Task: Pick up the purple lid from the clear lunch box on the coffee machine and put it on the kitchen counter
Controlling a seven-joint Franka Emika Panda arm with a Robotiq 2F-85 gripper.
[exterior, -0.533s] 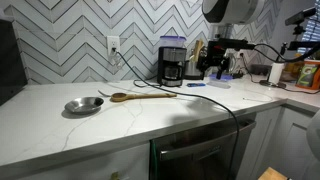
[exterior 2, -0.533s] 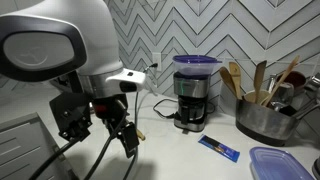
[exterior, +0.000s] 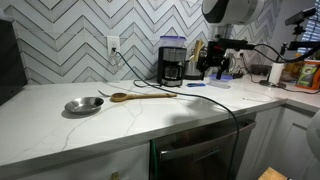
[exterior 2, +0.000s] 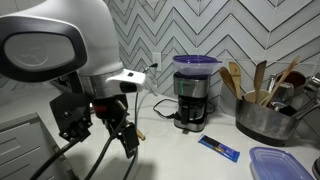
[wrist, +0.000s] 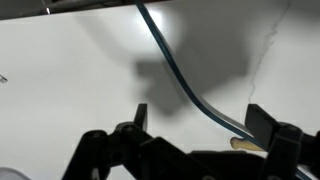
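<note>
Tool (wrist: 197, 110) spread, empty, above tabletop (wrist: 60, 70); I read it as readied for purple lid (exterior 2: 196, 60) atop coffee machine (exterior 2: 192, 100), well apart.

Purple lid (exterior 2: 196, 59) flat atop clear box (exterior 2: 196, 69); box on black coffee machine (exterior 2: 192, 100), upright on white table (exterior 2: 175, 155).

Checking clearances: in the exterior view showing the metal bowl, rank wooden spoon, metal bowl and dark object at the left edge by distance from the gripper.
1. the wooden spoon, mid-counter, handle pointing towards the gripper.
2. the metal bowl, left of the spoon's head.
3. the dark object, far left edge.
</note>
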